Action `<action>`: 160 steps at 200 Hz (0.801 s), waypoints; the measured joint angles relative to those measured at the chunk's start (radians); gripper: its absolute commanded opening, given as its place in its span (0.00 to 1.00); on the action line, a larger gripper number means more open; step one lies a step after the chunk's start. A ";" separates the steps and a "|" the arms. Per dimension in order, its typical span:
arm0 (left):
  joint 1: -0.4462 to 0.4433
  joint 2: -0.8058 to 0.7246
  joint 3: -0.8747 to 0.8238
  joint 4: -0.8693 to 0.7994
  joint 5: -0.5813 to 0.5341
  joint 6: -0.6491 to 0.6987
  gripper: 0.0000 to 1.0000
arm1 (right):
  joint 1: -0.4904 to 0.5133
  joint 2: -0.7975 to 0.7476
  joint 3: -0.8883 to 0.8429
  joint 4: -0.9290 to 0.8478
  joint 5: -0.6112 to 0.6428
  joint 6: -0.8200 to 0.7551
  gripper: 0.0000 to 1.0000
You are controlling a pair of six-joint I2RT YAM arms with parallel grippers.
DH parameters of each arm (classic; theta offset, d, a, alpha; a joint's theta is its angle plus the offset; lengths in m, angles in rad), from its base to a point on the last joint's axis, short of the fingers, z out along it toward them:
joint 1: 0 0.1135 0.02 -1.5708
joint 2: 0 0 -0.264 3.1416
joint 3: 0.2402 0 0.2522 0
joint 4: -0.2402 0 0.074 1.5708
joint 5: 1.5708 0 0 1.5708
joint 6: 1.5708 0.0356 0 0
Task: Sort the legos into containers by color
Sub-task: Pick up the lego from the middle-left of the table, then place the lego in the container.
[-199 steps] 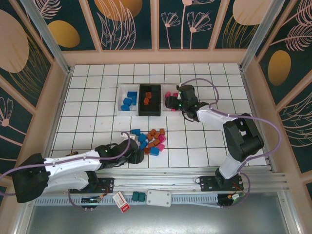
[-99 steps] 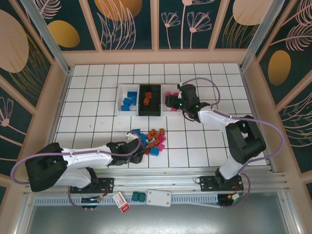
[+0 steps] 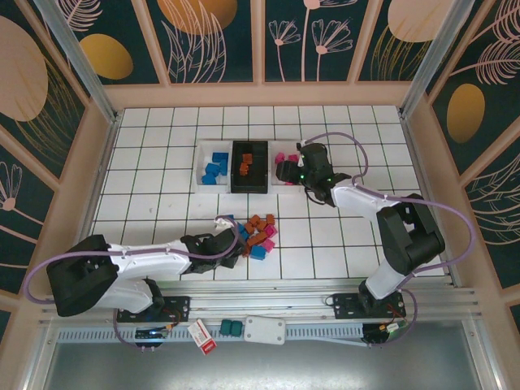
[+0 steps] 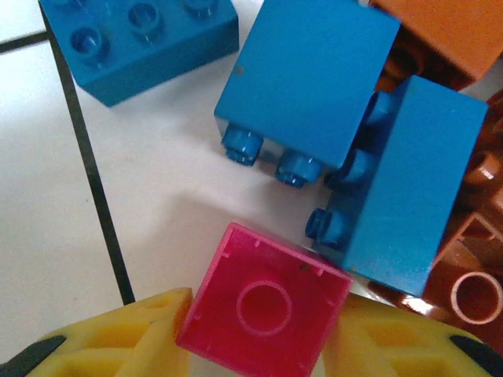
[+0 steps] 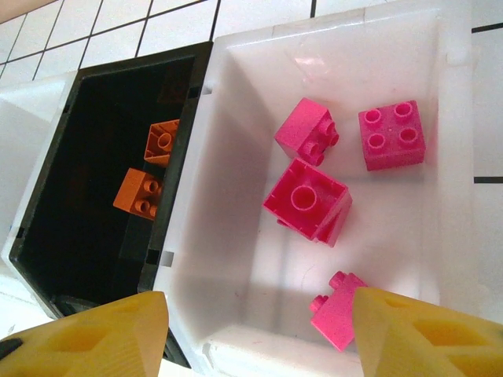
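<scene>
You are approx. half done; bins [image 3: 249, 187] hold some of each colour; a pile [image 3: 258, 231] waits on tabletop [image 3: 162, 211]; left fingers [image 4: 141, 330] grip a pink brick [image 4: 263, 310] there; right fingers [image 5: 110, 322] wide over pink bin [image 5: 393, 236].

Below right hand [image 5: 259, 349]: bin [image 5: 228, 102], four bricks [image 5: 306, 200] inside.
Left of it: next bin [image 5: 78, 157], two bricks [image 5: 137, 192] inside.
In left hand [image 4: 263, 345]: one brick [image 4: 263, 306]; pile [image 4: 314, 78] just ahead.
</scene>
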 measured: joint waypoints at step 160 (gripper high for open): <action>0.195 0.503 0.820 0.097 0.087 0.231 0.32 | 0.000 -0.402 -0.337 -0.030 0.036 0.055 0.64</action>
